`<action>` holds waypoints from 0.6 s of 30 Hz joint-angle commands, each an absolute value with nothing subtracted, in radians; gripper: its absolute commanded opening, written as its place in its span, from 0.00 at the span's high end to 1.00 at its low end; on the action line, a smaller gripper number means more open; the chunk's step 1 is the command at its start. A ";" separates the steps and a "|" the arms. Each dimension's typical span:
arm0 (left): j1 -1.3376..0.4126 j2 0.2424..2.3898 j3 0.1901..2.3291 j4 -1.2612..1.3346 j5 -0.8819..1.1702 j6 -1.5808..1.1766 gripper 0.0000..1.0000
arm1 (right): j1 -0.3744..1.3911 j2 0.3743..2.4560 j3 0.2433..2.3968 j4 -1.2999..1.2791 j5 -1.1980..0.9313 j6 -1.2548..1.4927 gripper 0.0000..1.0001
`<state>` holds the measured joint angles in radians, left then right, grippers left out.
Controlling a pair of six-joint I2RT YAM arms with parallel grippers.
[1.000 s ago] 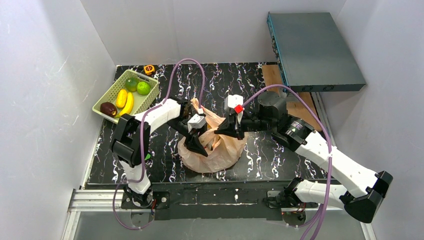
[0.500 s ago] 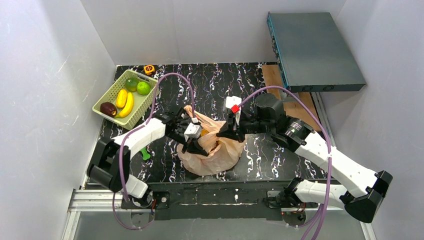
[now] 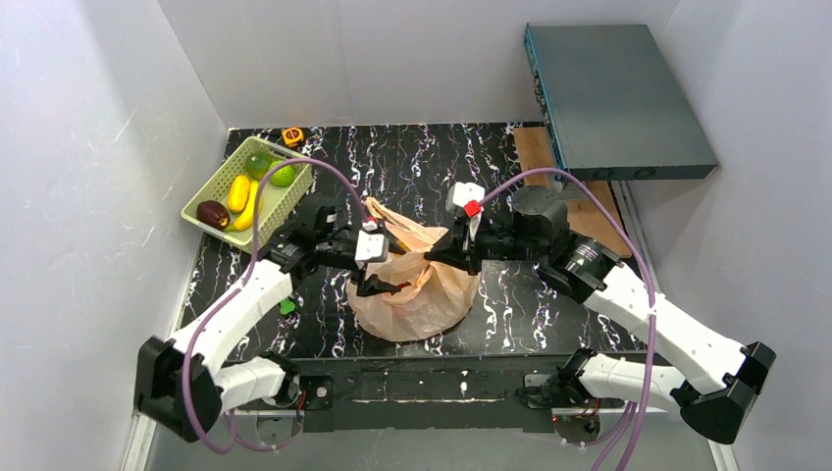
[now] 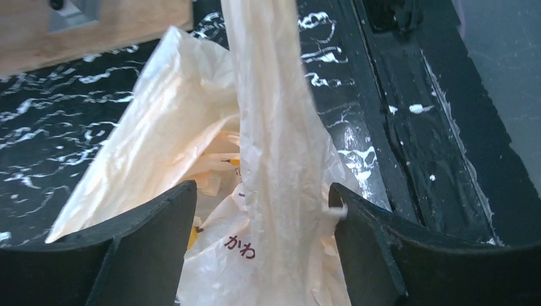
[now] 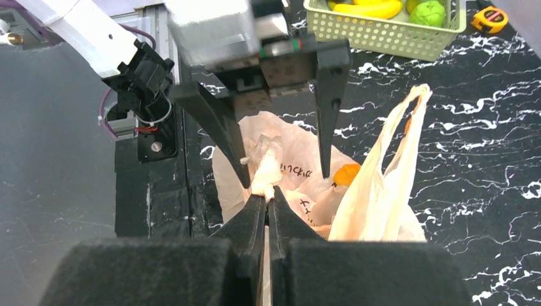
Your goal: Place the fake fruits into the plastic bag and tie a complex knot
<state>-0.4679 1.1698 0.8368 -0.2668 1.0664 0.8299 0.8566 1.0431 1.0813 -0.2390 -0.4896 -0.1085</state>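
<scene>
Judging from the views, fake fruits (image 3: 240,193) are left in the basket (image 3: 290,204) at ten o'clock and no knot is tied. A handle (image 5: 265,167) of the central plastic bag (image 3: 417,294) is pinched by the closed right gripper (image 5: 268,197) and straddled by the spread left gripper (image 4: 263,204).

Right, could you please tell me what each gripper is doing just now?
Left gripper: open, a strip of the plastic bag between its jaws.
Right gripper: shut on the bag's twisted handle.

The plastic bag (image 4: 240,246) bore dark printed Japanese characters reading "かわ"; its other print was too small to read.
</scene>
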 commanded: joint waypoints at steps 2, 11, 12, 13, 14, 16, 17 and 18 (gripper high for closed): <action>-0.442 1.036 0.915 -0.349 1.040 0.693 0.24 | 0.853 1.022 1.062 -0.150 -0.527 -0.135 0.99; -0.446 1.085 1.032 -0.550 1.137 0.734 0.27 | 0.853 1.015 1.058 -0.146 -0.577 -0.181 0.99; -0.450 1.099 1.040 -0.550 1.129 0.723 0.27 | 0.853 1.019 1.060 -0.147 -0.575 -0.182 0.99; -0.452 1.105 1.045 -0.551 1.125 0.715 0.26 | 0.853 1.022 1.063 -0.148 -0.573 -0.184 0.99; -0.454 1.105 1.047 -0.549 1.119 0.711 0.25 | 0.853 1.026 1.067 -0.147 -0.570 -0.186 0.99; -0.467 1.092 1.036 -0.527 1.097 0.685 0.24 | 0.853 1.033 1.072 -0.145 -0.566 -0.188 0.99; -0.479 1.080 1.022 -0.500 1.071 0.658 0.23 | 0.853 1.035 1.072 -0.142 -0.567 -0.188 0.99; -0.496 1.064 1.005 -0.460 1.032 0.620 0.25 | 0.854 1.037 1.074 -0.139 -0.568 -0.185 0.99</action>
